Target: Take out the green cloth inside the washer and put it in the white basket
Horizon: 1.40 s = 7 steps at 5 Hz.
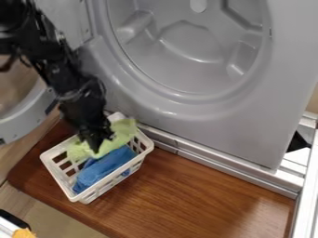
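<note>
Item: green cloth, in the white slatted basket, directly beneath my gripper's tip and spreading to both sides; long axis slanting lower left to upper right. Rumpled, pale lime, beside a blue cloth. My gripper: opening and hold, cannot tell. Probable next: further down into the basket.

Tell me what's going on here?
A robot arm is working at an open washer. Its end effector is down at the green cloth, which lies in the white basket beside a blue cloth. The basket stands on a wooden board in front of the washer. So the green cloth is out of the washer and in the basket; whether the end effector grips it, I can't tell.
</note>
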{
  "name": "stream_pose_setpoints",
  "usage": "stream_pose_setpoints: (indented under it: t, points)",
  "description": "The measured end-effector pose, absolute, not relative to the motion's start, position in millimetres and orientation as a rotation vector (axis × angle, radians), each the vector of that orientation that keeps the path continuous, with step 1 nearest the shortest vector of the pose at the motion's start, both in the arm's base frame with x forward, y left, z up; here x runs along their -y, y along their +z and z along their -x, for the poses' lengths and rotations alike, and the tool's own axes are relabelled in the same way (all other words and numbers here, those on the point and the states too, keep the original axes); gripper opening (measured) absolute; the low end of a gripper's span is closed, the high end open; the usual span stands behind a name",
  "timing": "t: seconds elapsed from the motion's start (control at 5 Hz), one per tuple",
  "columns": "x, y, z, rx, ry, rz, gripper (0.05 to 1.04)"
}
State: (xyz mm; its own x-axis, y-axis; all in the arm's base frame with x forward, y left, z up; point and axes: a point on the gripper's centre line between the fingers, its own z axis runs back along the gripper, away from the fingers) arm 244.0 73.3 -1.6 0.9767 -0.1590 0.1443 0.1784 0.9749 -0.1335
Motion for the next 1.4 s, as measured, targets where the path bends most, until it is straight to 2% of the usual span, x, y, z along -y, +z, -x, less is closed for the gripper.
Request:
stream_pose_setpoints:
  t: [0.2, 0.4, 0.6, 1.0, 1.2, 1.4]
  points:
    - [-75, -35, -238, 0.104, -0.157, 0.165, 0.085]
    - [-74, -56, -235, 0.067, -0.146, 0.191, 0.117]
    - [-74, -55, -233, 0.041, -0.121, 0.199, 0.299]
    - [-70, -38, -234, 0.045, -0.126, 0.163, 0.885]
    - [-66, -28, -234, 0.061, -0.135, 0.149, 1.012]
    - [-62, -15, -236, 0.067, -0.149, 0.136, 1.009]
